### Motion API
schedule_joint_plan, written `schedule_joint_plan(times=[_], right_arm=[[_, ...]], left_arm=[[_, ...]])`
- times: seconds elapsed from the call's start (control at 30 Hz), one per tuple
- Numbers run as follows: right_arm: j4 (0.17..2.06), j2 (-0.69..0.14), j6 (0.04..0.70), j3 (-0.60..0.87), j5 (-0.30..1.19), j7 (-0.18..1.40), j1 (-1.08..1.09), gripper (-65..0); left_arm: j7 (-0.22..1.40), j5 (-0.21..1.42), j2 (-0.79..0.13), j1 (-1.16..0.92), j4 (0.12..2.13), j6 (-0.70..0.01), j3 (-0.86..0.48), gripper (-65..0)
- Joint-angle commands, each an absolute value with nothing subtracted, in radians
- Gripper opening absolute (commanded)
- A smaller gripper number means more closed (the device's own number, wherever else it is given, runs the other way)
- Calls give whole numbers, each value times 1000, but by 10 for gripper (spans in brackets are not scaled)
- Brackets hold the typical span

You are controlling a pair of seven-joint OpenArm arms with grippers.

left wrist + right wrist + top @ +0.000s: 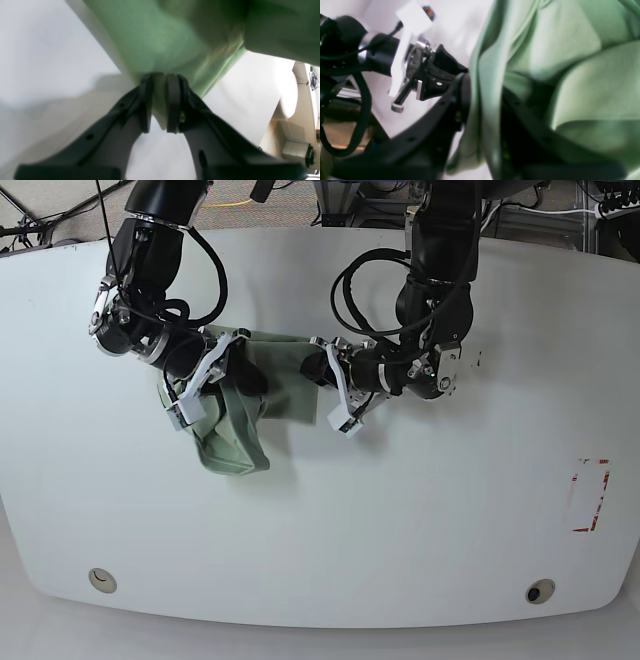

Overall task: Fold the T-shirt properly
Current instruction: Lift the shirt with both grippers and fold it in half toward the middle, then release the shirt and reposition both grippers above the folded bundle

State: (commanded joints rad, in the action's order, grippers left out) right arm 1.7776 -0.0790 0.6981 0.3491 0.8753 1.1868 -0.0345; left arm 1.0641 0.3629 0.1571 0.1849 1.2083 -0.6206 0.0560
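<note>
The T-shirt (pixel 240 415) is a pale green bunched mass lifted at its top edge, with its lower part sagging onto the white table (pixel 400 520). My left gripper (pixel 313 368) is shut on the shirt's right edge. In the left wrist view the left gripper (pixel 160 80) pinches a thin fold of the T-shirt (pixel 160 42) between its black fingers. My right gripper (pixel 243 376) is shut on the shirt's left-middle part. In the right wrist view the T-shirt (pixel 570 75) drapes over the right gripper (pixel 486 95) between its two fingers.
A red-outlined rectangle (pixel 587 496) is marked on the table at the right. Two small round holes (pixel 100 580) (pixel 540 591) sit near the front edge. Cables and equipment lie beyond the table's far edge. The two arms hang close together over the table's upper middle.
</note>
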Motion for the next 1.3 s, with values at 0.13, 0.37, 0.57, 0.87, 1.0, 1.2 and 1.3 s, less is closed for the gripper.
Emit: schedule_joint_plan(times=[0.13, 0.37, 0.57, 0.87, 1.0, 1.2, 1.3], right_arm=[[1774, -77, 698, 344, 877, 1187, -35, -179], [1813, -88, 698, 351, 880, 1187, -64, -119], [1951, -136, 698, 352, 880, 1187, -119, -119], [1956, -148, 698, 223, 875, 1187, -174, -206], [1959, -150, 698, 134, 851, 1152, -168, -206], [1960, -214, 698, -85, 650, 1032, -108, -211], [1960, -214, 698, -137, 476, 1004, -102, -212]], left_arm=[[1064, 366, 157, 185, 1210, -624, 56, -450], [1064, 390, 157, 191, 1250, -677, 54, -415], [1064, 499, 74, 188, 1395, -698, 54, -417], [1067, 607, -202, 108, 1543, -698, -18, -418], [1067, 611, -275, 47, 1587, -698, -88, -418], [1066, 608, -321, -24, 1609, -698, -128, -418], [1064, 607, -341, -51, 1609, -698, -130, -418]])
